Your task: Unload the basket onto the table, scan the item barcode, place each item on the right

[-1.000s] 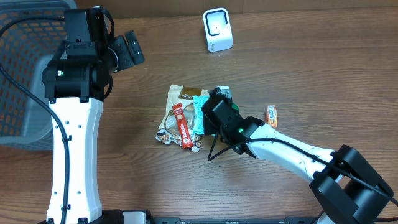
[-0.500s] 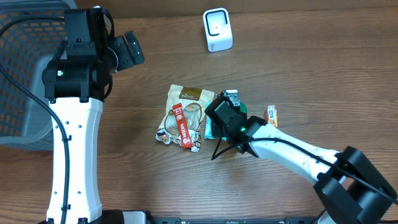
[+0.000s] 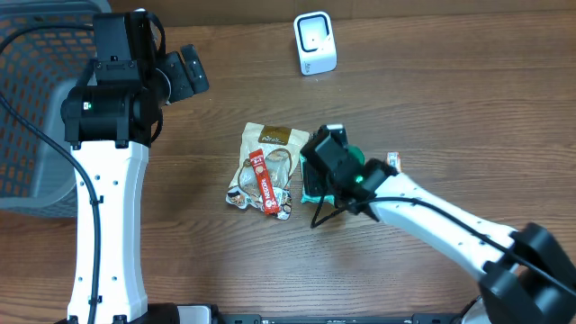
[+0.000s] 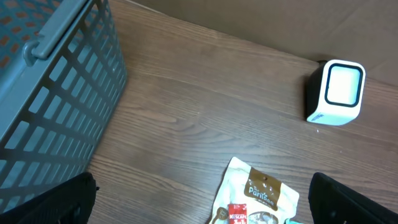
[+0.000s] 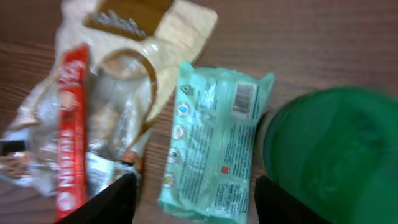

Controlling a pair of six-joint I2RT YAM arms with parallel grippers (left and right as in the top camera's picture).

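Right claw (image 5: 198,198) now wide astride packet (image 5: 214,146)

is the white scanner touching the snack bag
Apart. The overhead view shows the white scanner standing well behind the snack bag, with a wide strip of bare tabletop between them.

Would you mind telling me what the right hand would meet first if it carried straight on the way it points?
The right hand would most likely meet the teal packet first; it lies directly ahead, though depth is unclear.

wooden table (image 3: 468,99) with scanner (image 3: 315,42), snack bag (image 3: 270,142), teal packet (image 5: 214,146)
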